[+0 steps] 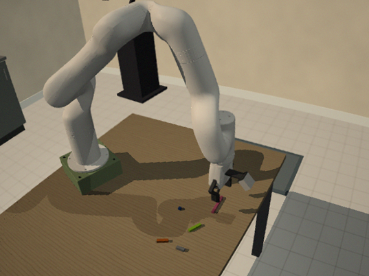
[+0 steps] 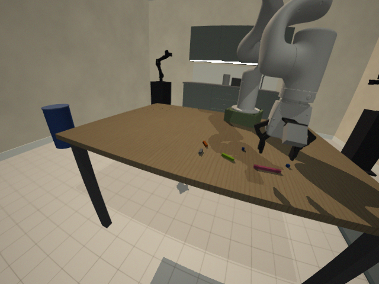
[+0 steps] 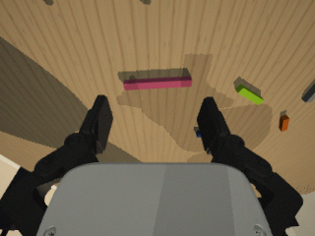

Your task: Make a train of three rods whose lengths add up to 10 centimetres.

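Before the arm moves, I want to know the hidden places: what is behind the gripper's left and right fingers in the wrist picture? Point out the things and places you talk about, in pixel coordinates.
Beside one of the fingers, part of a blue rod (image 3: 198,133) shows; its remainder is covered. Behind the other, only table is visible around it.
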Controlling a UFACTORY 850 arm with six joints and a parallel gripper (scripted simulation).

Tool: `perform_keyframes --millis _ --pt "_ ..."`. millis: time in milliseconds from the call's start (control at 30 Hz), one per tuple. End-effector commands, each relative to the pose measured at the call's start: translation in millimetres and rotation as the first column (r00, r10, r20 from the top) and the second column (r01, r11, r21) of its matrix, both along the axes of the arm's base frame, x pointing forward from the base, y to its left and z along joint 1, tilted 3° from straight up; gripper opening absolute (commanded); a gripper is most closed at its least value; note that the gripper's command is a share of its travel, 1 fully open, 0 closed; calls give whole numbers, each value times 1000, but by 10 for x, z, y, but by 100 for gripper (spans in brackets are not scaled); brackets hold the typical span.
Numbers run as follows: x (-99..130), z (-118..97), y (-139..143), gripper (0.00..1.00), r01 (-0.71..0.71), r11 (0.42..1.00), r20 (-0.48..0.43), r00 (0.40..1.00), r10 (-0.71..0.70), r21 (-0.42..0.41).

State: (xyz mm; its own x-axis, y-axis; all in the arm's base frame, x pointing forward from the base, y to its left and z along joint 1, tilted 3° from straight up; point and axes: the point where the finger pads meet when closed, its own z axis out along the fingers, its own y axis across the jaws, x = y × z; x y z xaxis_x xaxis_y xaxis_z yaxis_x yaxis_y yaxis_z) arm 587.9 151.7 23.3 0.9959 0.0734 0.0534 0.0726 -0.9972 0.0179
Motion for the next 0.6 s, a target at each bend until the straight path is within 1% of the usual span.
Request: perform_keyframes --millis 0,33,100,267,400,533,567 --pt "-9 10 24 100 29 1000 2 1000 -29 2" --pt "-9 10 24 100 29 1000 2 1000 -29 2" --pt "-44 12 62 100 84 996 3 996 -84 5" --pt "-176 18 198 100 283 959 3 959 -283 17" --pt "-269 23 289 100 413 910 2 911 -413 25" --pt "-362 27 375 100 533 845 -1 846 -534 33" --pt "-362 27 375 100 533 845 -1 846 -534 33"
